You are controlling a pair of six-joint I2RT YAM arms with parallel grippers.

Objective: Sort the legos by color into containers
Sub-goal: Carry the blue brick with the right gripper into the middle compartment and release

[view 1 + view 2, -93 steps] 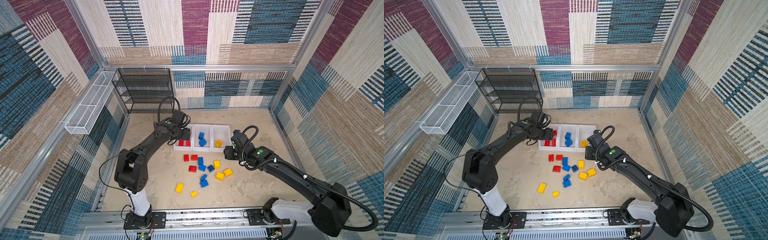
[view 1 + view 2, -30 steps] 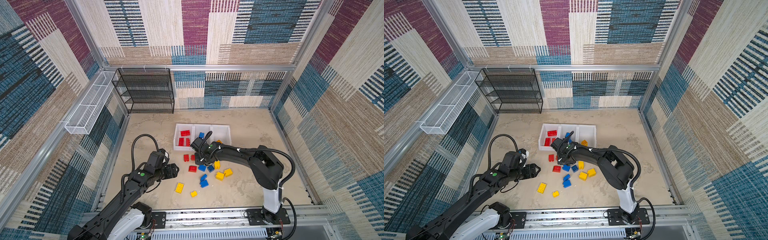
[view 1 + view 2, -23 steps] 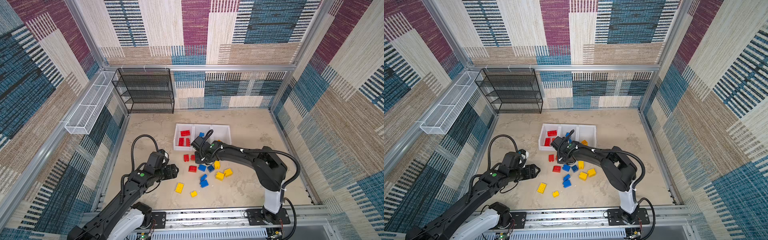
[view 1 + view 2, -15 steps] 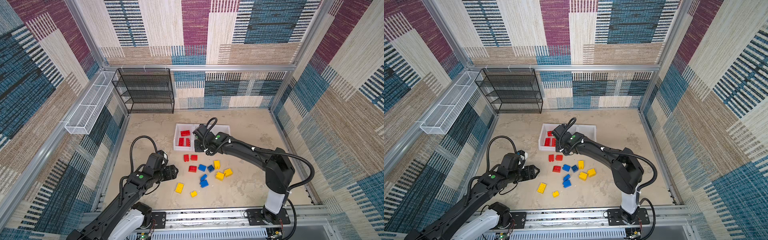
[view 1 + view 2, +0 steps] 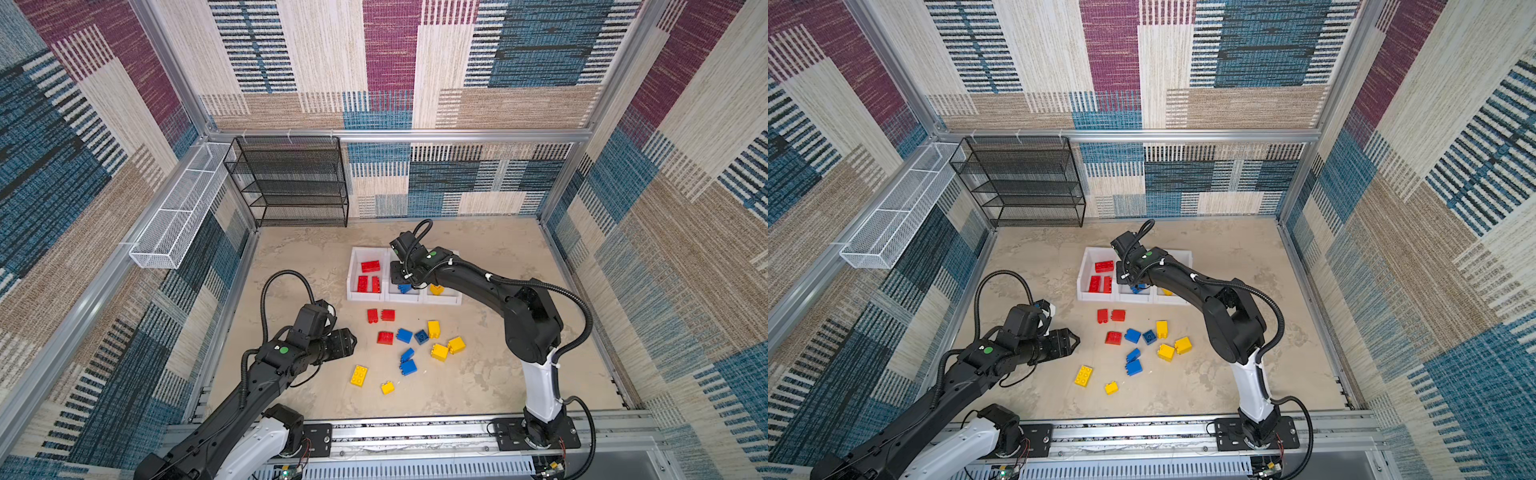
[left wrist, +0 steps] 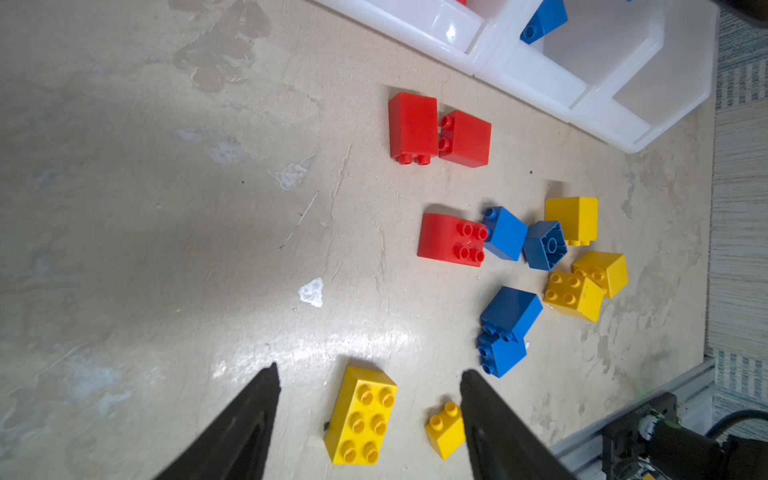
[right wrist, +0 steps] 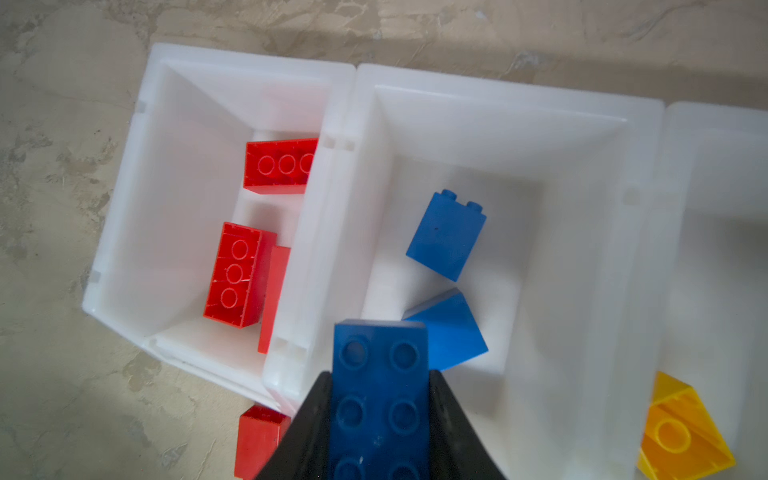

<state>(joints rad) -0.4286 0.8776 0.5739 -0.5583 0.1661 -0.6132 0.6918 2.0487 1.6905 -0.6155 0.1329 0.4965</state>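
Hovering over the middle bin (image 7: 498, 108), the right pincer (image 7: 380, 376) pinches a blue brick (image 7: 380, 415); two blues (image 7: 446, 235) lie below it, three reds (image 7: 239, 274) to one side, one yellow (image 7: 681, 432) opposite. The left pincer (image 6: 369, 370) is spread and empty; about a dozen loose bricks (image 5: 409, 367) on the counter (image 5: 478, 374) ahead of it await sorting.

Bright even light, soft shadows, floor (image 6: 365, 340) glare, warped edges
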